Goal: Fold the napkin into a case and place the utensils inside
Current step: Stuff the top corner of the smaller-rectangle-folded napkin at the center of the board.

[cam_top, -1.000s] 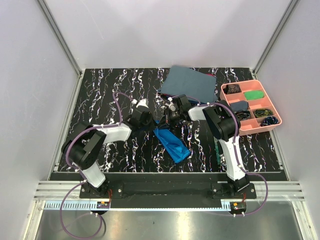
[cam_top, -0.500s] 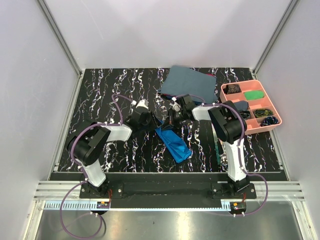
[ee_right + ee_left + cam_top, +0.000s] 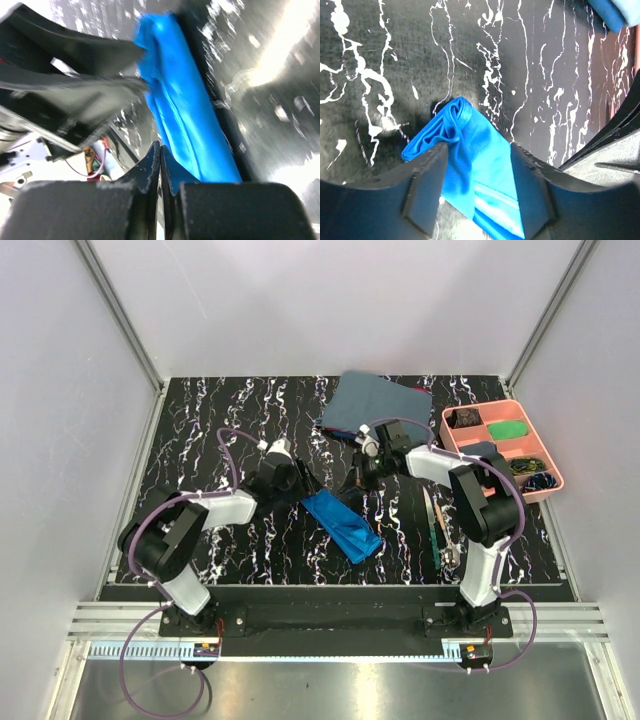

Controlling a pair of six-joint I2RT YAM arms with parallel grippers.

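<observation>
**A:** What lies nearest the arm bases?

**B:** The utensils [image 3: 438, 532], at the lower right of the top view. They lie lengthwise on the black marbled worktop [image 3: 200, 440], just beside the right arm [image 3: 490, 515], which hides part of them. One has a green handle.

**A:** And the napkin?

**B:** The napkin [image 3: 342, 525] is left of them, near mid-frame. It is folded into a long narrow blue strip running from upper left to lower right. The utensils lie outside it, well apart.

**A:** What is on it?

**B:** The left end effector [image 3: 479, 150] straddles its bunched upper-left end. The jaws are spread wide with a finger [image 3: 427, 195] on either side, and the cloth lies loose between them, unclamped. The right end effector [image 3: 160, 150] has its fingers pressed together with nothing visible between them. In its wrist view the strip lies just past the tips, but I cannot tell whether they touch it.

**A:** Farther back?

**B:** A pink tray [image 3: 522, 496] sits at the right edge, and the right arm crosses in front of its near-left corner. One upper compartment holds a green piece [image 3: 507, 428] and one on the left holds something grey-blue. The others hold dark items too small to name. At the top centre a folded grey-blue cloth [image 3: 380, 405] lies at the worktop's far edge.
</observation>
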